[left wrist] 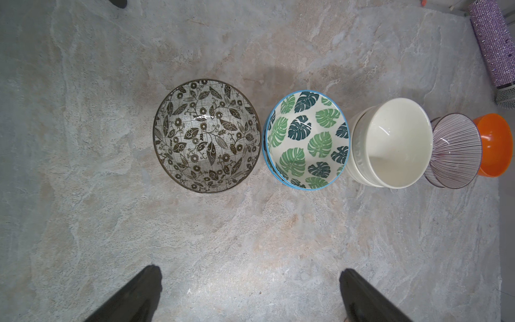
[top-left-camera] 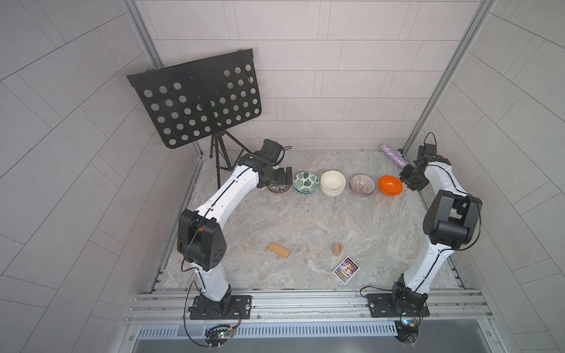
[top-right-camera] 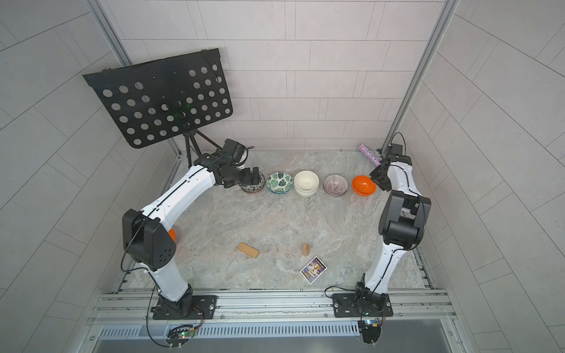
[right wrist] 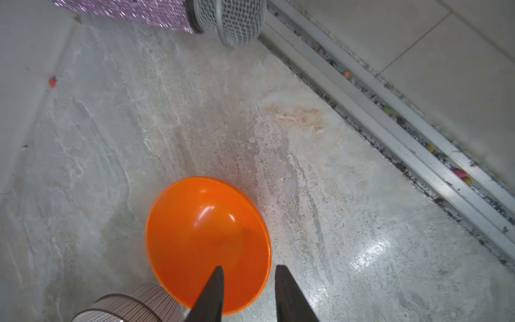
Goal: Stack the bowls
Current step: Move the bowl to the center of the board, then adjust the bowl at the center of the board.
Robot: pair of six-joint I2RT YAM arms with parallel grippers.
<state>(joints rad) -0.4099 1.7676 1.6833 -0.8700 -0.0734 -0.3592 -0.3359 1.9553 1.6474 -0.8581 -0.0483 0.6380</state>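
Three tiled walls (top-left-camera: 336, 76) are enclosing the marbled surface (top-left-camera: 305, 226); the bowls (top-left-camera: 333, 183) are sitting in a row along its far side. The left hand (left wrist: 250, 270) is hovering wide open near the black-leaf bowl (left wrist: 206, 136), half hidden in both top views. The right hand (right wrist: 250, 267) is narrowly straddling the orange bowl (right wrist: 195, 237) rim.

My left gripper (left wrist: 250, 269) hangs spread wide. My right gripper (right wrist: 250, 267) is parted narrowly. Left arm (top-left-camera: 223, 192) and right arm (top-left-camera: 441, 180) reach forward, bent.
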